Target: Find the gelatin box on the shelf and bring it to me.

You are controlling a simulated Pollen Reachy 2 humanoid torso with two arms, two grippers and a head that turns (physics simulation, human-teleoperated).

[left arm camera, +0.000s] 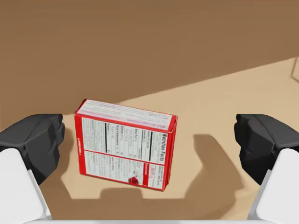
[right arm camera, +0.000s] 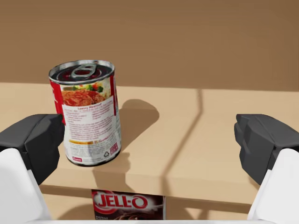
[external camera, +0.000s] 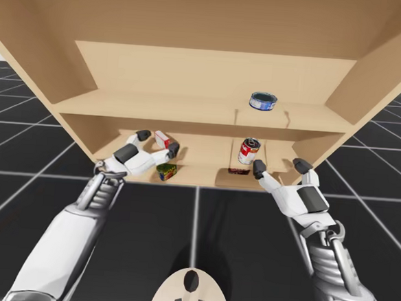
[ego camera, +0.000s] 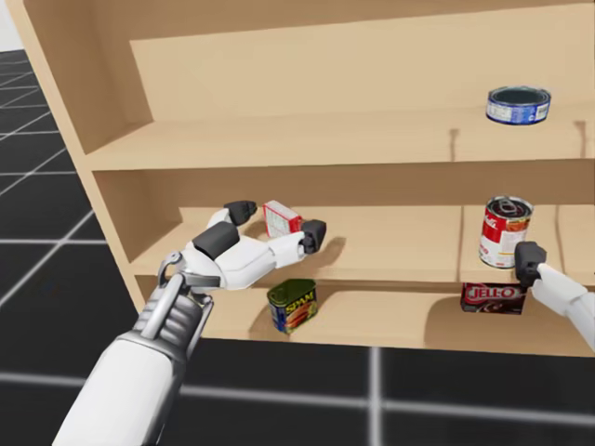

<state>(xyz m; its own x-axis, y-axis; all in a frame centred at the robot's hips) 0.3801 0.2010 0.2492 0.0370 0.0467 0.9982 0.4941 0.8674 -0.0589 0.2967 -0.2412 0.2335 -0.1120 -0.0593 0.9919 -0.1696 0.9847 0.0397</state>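
My left hand [ego camera: 277,224] is wide open around the small red box [left arm camera: 126,142] on the middle shelf [ego camera: 390,246], not touching it. A green tin [ego camera: 293,306] sits below. My right hand [external camera: 280,167] is wide open near the red can [ego camera: 504,230]. The shelf edge half hides the dark box [ego camera: 493,297] underneath.

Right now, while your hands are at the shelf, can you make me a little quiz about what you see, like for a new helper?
1. True or false: my left gripper is shut on the red and white box.
2. Which thing stands on the upper shelf board? A: a flat blue can. B: a yellow cup. C: a green bottle.
3. What lies one shelf below the red and white can?

Key:
1. False: the gripper stands open, with the box between its fingers.
2. A.
3. A dark red box.
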